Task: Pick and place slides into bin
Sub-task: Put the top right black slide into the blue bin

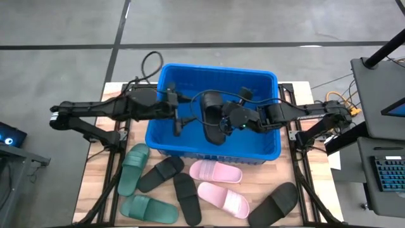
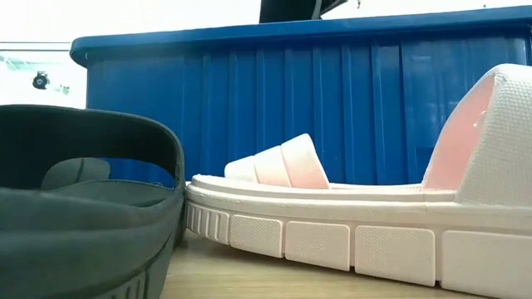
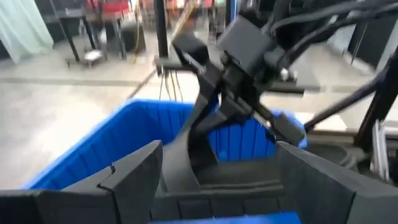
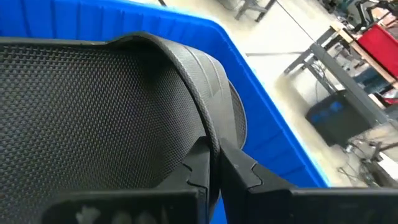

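While a black slide (image 1: 212, 117) hangs over the bin (image 1: 166, 142), the right gripper (image 4: 213, 163) has its jaws pinched tight on the strap edge; the left gripper (image 1: 176, 123) waits alongside, jaws spread wide, empty.
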You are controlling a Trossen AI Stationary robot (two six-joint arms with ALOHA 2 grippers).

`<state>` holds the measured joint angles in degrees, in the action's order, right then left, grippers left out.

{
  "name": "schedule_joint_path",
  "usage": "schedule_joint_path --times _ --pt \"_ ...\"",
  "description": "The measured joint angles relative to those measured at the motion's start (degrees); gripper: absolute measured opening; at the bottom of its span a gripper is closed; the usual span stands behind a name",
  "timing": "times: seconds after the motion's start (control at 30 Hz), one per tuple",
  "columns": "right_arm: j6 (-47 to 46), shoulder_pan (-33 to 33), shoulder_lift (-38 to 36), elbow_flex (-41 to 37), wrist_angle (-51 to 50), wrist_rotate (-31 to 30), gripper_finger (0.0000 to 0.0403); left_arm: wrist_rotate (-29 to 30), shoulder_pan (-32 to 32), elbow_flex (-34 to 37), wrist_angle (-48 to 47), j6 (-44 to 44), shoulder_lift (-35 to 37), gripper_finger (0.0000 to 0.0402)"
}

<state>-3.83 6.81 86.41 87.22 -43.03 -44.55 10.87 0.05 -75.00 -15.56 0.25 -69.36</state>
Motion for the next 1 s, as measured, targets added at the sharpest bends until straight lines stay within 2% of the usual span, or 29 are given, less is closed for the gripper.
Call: schedule_joint_path --times 0.1,0.2,0.47,0.67,0.9,1.0 --pt "0.0 0.0 0.1 0.0 -2.3 -0.3 0.0009 0.1 0.0 -5.4 -9.8 0.4 -3.7 0.0292" --pt "0.0 0.0 0.2 0.0 -4.1 -0.2 0.0009 1.4 0.0 -8.3 -14.0 2.3 -6.7 0.0292" --pt "-0.1 0.0 0.2 0.0 -4.7 0.4 0.0009 3.1 0.0 -12.6 -13.5 9.9 -12.8 0.0292" --pt "0.8 0.0 0.5 0.0 -4.8 1.8 0.0009 3.3 0.0 -18.4 -13.4 15.0 -17.3 0.0292" --pt "0.9 0.0 0.5 0.0 -4.8 1.6 0.0009 4.9 0.0 -23.9 -20.3 17.2 -22.3 0.0292" --pt "0.9 0.0 0.5 0.1 -4.7 1.6 0.0009 8.5 0.0 -24.6 -22.1 17.3 -23.5 0.0292"
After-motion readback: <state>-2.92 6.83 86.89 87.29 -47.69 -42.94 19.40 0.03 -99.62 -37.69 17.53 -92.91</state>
